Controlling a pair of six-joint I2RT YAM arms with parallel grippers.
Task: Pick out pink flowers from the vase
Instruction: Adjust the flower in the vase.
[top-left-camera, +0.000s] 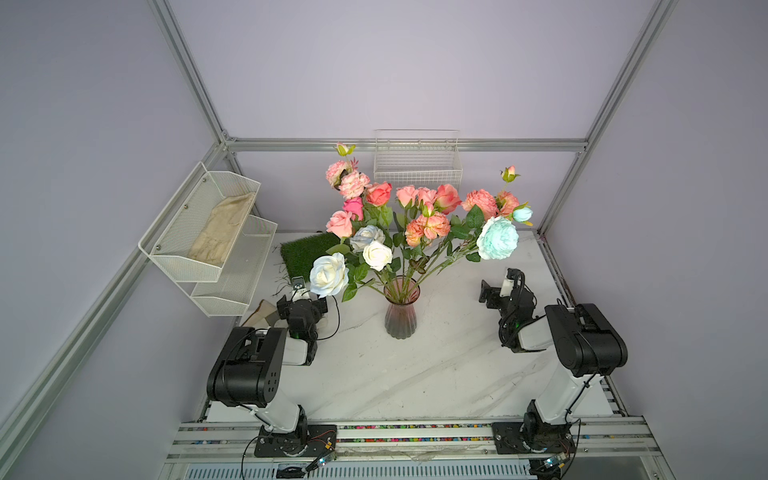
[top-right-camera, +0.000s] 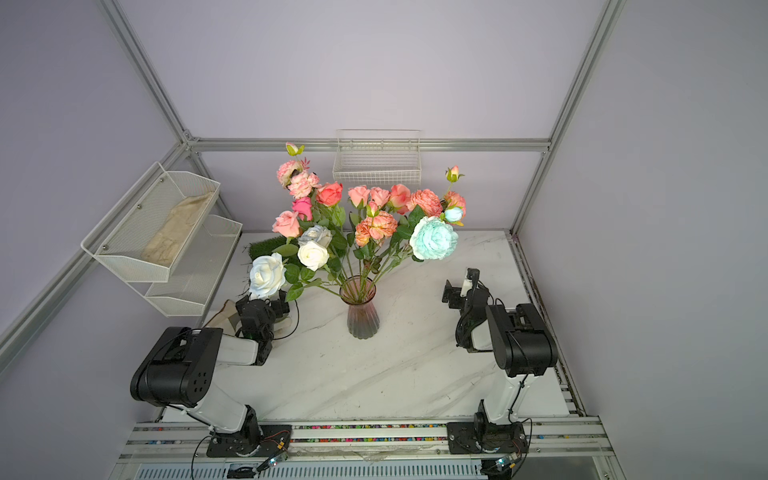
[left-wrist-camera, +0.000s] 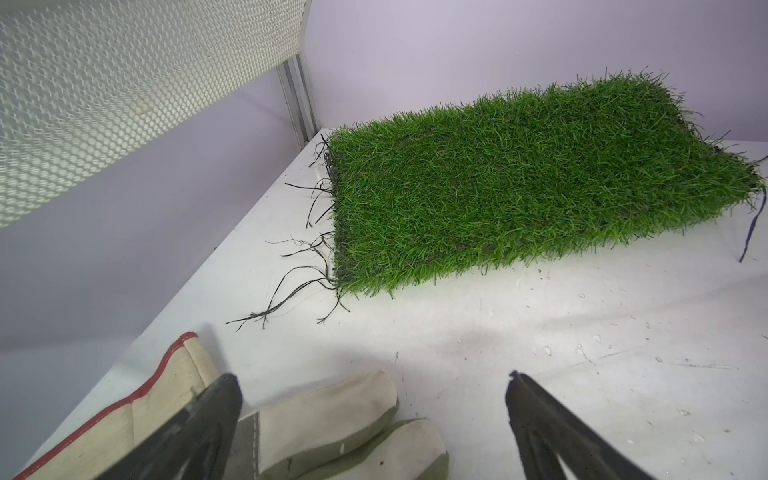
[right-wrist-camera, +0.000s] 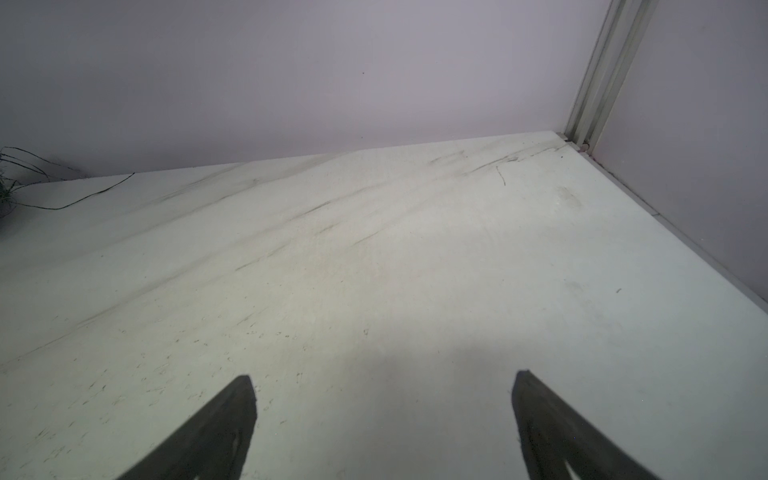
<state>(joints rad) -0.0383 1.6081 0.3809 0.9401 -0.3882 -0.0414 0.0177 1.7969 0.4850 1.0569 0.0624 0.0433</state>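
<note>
**Tech:** Entry one. State of your claws?

**Arm:** My left gripper (left-wrist-camera: 372, 380) has its jaws spread as wide as they go, with nothing clamped. Its fingers (left-wrist-camera: 199, 432) hang low over the table (top-left-camera: 415, 374), above a beige work glove (left-wrist-camera: 332, 409) with red trim (I cannot tell whether a fingertip touches it). My right gripper (right-wrist-camera: 383, 377) is likewise spread wide and empty. The right wrist view shows only bare marble-patterned tabletop ahead of it.

**Tech:** Task items?

**Arm:** The vase (top-left-camera: 401, 316) is smoky-pink ribbed glass and stands upright mid-table between my two arms, apart from both grippers. Every stem sits in it.

- The pink flowers (top-left-camera: 430, 226) are light pink and coral, with one magenta. They fan out above the rim, mostly across the back and top of the bunch.
- The white roses (top-left-camera: 376, 254) lean toward my left. The lowest one covers part of my left gripper in both top views.
- A large aqua bloom (top-left-camera: 497, 237) leans toward my right, above and beyond the right gripper.

**Tech:** Beyond the bouquet?

**Arm:** A green artificial-grass mat (left-wrist-camera: 519, 187) lies flat at the far left of the table, with frayed black threads trailing from its edge. A two-tier white mesh shelf (top-left-camera: 199, 232) hangs on the left wall, and a beige cloth (top-left-camera: 224, 230) lies in its upper tier. A white wire basket (top-left-camera: 417, 164) hangs on the back wall, behind the blooms.
</note>
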